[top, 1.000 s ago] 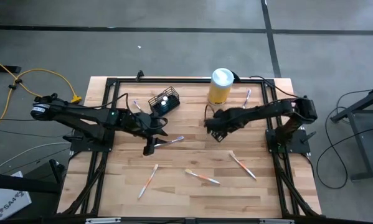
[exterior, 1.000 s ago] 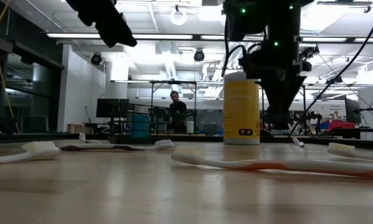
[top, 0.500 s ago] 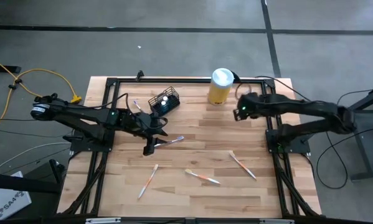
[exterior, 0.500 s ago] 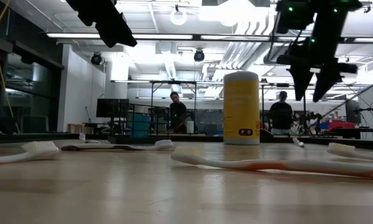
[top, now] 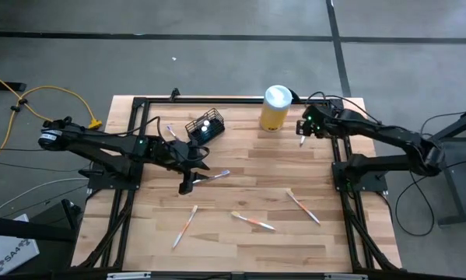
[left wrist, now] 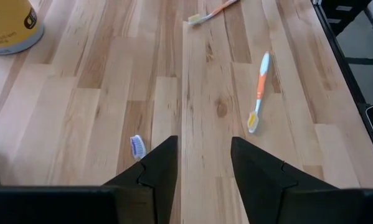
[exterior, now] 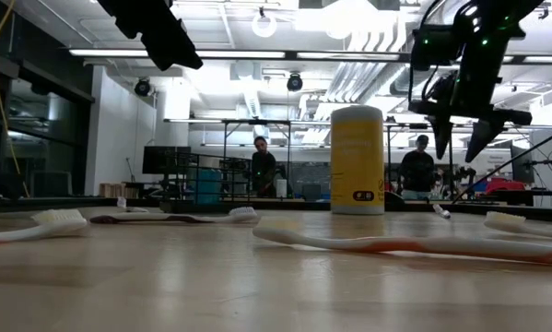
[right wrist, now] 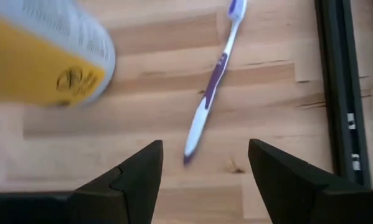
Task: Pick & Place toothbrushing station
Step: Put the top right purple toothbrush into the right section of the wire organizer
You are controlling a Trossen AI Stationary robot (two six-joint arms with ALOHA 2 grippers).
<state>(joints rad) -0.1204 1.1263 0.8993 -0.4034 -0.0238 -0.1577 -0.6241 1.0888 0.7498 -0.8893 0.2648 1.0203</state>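
Both claws stand open and hold nothing: our left gripper (top: 190,177) hovers mid-table over a toothbrush (top: 217,175), our right gripper (top: 304,131) over a purple toothbrush (right wrist: 212,81) beside the yellow canister (top: 275,107). The toothbrushing station (top: 204,127) sits near the table's far edge.

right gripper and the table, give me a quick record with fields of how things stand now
right gripper: open, empty, above the purple toothbrush, beside the yellow canister
left gripper: open, empty, over mid-table near a blue-bristled toothbrush
wire-mesh holder: at the table's back, left of the canister, apparently tipped over, not held
loose toothbrushes: several on the wooden table, including an orange one
background: people standing far behind the table
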